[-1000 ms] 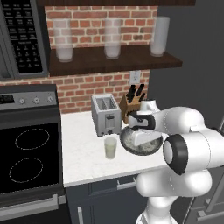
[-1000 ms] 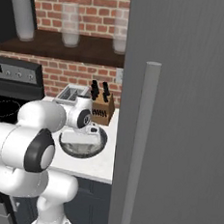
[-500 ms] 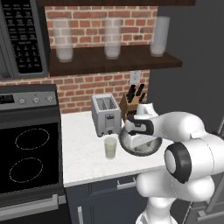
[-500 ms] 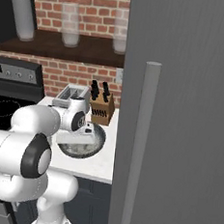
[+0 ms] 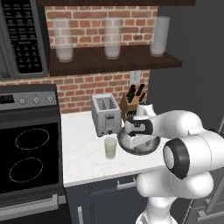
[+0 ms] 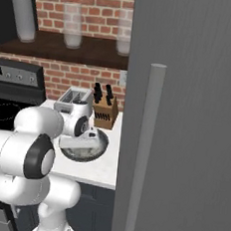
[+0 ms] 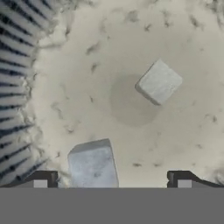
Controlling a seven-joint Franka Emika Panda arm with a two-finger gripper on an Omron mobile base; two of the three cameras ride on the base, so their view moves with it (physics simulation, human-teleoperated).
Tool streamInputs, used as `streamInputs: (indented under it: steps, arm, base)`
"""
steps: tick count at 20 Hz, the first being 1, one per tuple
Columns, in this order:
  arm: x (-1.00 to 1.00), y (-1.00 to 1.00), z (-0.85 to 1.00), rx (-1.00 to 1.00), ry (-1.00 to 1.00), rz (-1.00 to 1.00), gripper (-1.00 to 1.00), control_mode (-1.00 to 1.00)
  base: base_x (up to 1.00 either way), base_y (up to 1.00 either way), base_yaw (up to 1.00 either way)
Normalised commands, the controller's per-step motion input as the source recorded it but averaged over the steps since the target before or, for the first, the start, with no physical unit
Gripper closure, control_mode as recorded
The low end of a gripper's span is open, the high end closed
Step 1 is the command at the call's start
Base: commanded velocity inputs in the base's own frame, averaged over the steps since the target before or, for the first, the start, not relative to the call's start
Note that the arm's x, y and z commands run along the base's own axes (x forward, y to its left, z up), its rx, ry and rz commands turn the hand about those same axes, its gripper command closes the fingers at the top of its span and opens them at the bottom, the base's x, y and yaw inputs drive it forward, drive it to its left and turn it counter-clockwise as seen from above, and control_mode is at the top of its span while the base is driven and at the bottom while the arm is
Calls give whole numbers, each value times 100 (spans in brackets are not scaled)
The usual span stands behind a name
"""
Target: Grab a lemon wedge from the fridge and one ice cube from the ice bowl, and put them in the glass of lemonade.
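The ice bowl (image 5: 148, 148) sits on the counter, right of the glass of lemonade (image 5: 110, 148). My gripper (image 5: 136, 139) hangs low over the bowl (image 6: 98, 147), pointing down into it. In the hand view the gripper (image 7: 111, 180) is open, its fingertips (image 7: 41, 179) wide apart above the speckled bowl floor (image 7: 131, 39). One ice cube (image 7: 92, 167) lies between the fingertips, nearer the left one. A second ice cube (image 7: 159, 82) lies farther off. The fridge (image 6: 187, 119) stands shut with its bar handle (image 6: 141, 150) facing me. The lemon wedge is out of view.
A silver toaster (image 5: 106, 114) and a knife block (image 5: 133, 101) stand behind the bowl against the brick wall. The stove (image 5: 28, 157) lies left of the counter. Frosted jars (image 5: 113, 37) line the shelf above.
My hand has dipped slightly lower and a little left, still over the bowl's middle. The glass has stayed put, but the bowl has slid a little left.
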Motion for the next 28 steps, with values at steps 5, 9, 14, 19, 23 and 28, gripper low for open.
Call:
streamInputs:
  steps: [5,9,14,19,23,28]
  arm:
    - [41,0,-25,0,0,0,-100,-100]
    - [16,0,-43,0,0,1,-100,-100]
    - [0,-2,-12,0,0,4,-100,-100]
    - [-20,-3,0,0,0,3,-100,-100]
    - [-24,0,0,0,-1,1,-100,-100]
    - [-1,2,0,0,-5,0,-100,-100]
  base:
    - [0,0,0]
    - [0,0,0]
    - [0,0,0]
    - [0,0,0]
    - [0,0,0]
    - [0,0,0]
